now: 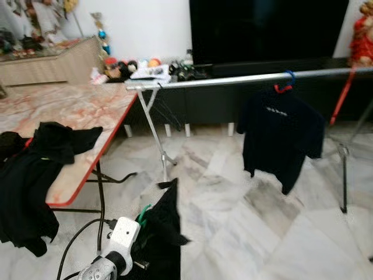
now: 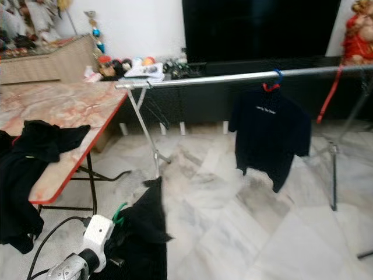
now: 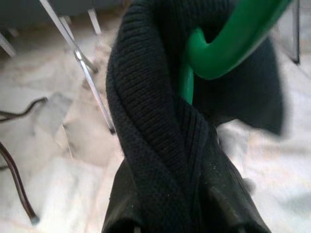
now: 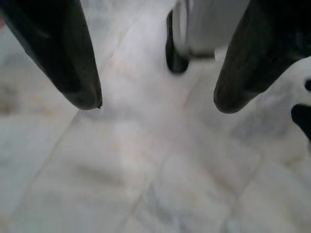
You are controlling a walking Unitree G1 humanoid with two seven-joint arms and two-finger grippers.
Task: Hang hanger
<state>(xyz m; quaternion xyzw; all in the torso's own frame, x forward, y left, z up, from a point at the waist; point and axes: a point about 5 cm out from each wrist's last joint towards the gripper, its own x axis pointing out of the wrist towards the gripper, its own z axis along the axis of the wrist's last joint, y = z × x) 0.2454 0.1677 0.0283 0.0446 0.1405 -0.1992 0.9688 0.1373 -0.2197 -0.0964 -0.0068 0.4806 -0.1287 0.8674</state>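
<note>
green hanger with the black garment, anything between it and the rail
Nothing visible does. The left gripper holds the green hanger low, with bare floor up to the rail. A dark shirt already hangs toward its right.

Table and rail
Black clothes [image 1: 41,151] are lying on the marble-topped table [image 1: 87,108]; a dark shirt [image 1: 282,137] is hanging from the metal rail [image 1: 233,79].

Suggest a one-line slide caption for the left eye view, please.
Left gripper holds a black garment on a green hanger below the metal rail.
</note>
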